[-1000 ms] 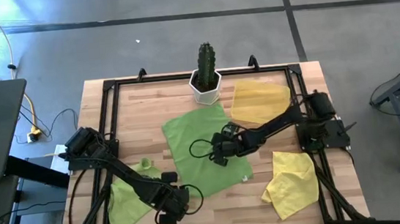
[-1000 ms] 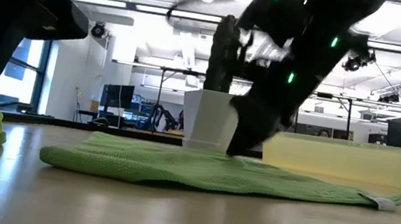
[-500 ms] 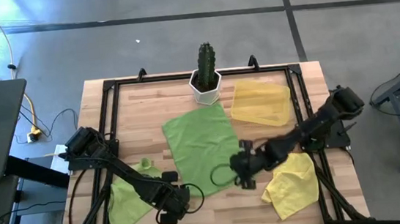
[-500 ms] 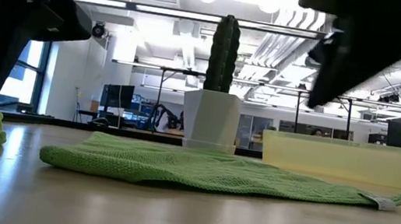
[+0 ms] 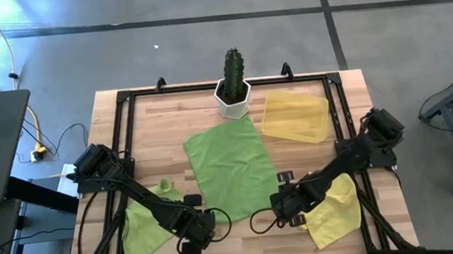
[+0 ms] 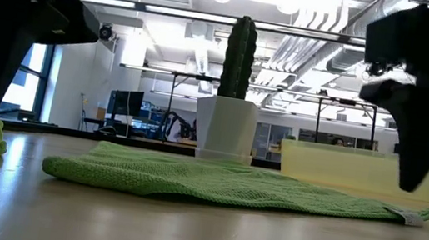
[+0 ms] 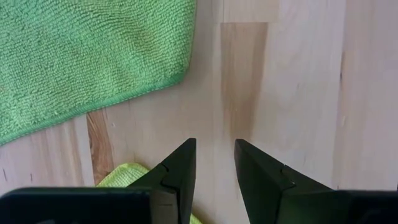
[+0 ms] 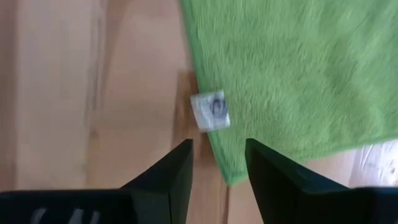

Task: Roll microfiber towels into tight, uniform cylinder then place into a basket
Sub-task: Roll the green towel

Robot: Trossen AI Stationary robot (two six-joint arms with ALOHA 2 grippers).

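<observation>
One lime-green microfiber towel [image 5: 231, 172] lies spread flat in the middle of the table, seen edge-on in the low view [image 6: 230, 185]. A second green towel [image 5: 144, 222] lies crumpled at the near left. A yellow towel [image 5: 334, 210] lies rumpled at the near right. The pale yellow basket [image 5: 295, 116] rests at the far right. My right gripper [image 8: 217, 162] hangs open, pointing down, just over the spread towel's near right corner, beside its white tag [image 8: 210, 111]. My left gripper [image 7: 214, 162] stands open over bare wood off the towel's near left corner [image 7: 180, 68].
A cactus in a white pot [image 5: 233, 85] stands at the far edge, just beyond the spread towel. A black frame [image 5: 124, 103] runs round the tabletop. Bare wood [image 5: 245, 229] lies between the two grippers along the near edge.
My right gripper has swung from above the middle of the spread green towel toward the table's near right, ending over the towel's near right corner, and its wrist has turned on the way. The towel lies as before.
</observation>
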